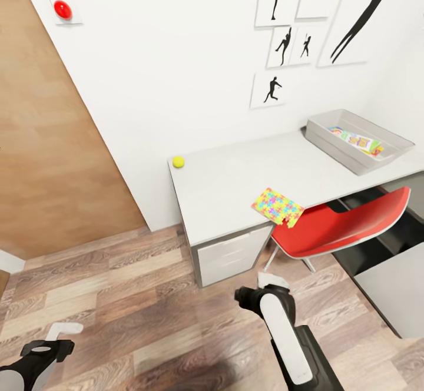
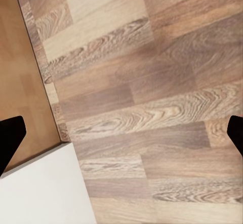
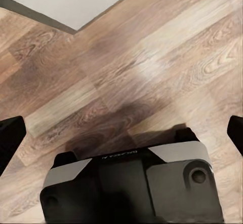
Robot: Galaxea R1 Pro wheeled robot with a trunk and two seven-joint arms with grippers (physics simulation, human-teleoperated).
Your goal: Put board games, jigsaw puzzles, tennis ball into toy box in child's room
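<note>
A white desk [image 1: 235,185] stands against the wall ahead. A yellow tennis ball [image 1: 178,161] rests at its back left corner. A colourful jigsaw puzzle [image 1: 277,206] lies at the desk's front edge, one corner overhanging. The grey toy box [image 1: 330,138] sits at the desk's right end with a colourful flat item [image 1: 357,141] inside. Both arms hang low over the floor, well short of the desk. My left gripper [image 1: 56,338] [image 2: 121,135] is open and empty above the floorboards. My right gripper [image 1: 262,292] [image 3: 121,133] is open too, holding nothing. The bed is out of view.
A red chair [image 1: 341,223] is pushed under the desk's right half, below the puzzle. A wooden door [image 1: 47,143] fills the left side, and a red button [image 1: 62,9] is on the wall. A grey surface [image 1: 394,291] sits at the lower right. My base [image 3: 131,183] shows below the right gripper.
</note>
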